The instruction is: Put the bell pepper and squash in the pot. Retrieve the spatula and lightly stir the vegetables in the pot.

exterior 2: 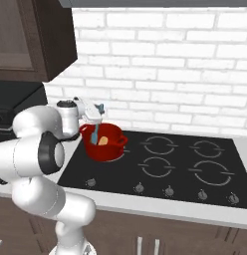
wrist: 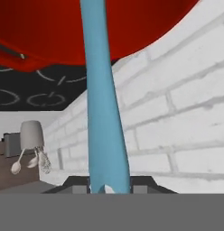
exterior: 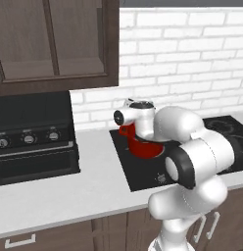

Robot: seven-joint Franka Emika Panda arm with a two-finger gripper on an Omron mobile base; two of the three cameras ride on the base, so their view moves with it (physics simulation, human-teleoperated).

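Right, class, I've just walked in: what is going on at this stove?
The robot's gripper is shut on the blue spatula, holding it so its blade dips into the red pot on the black cooktop. A pale tan squash lies inside the pot beside the blade. It looks like the stirring stage. A grey utensil cup shows in the hand view.

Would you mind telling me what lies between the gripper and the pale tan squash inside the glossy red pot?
The slim bright-blue spatula, clamped in the gripper, reaches down into the red pot towards the squash; the right base view shows it.
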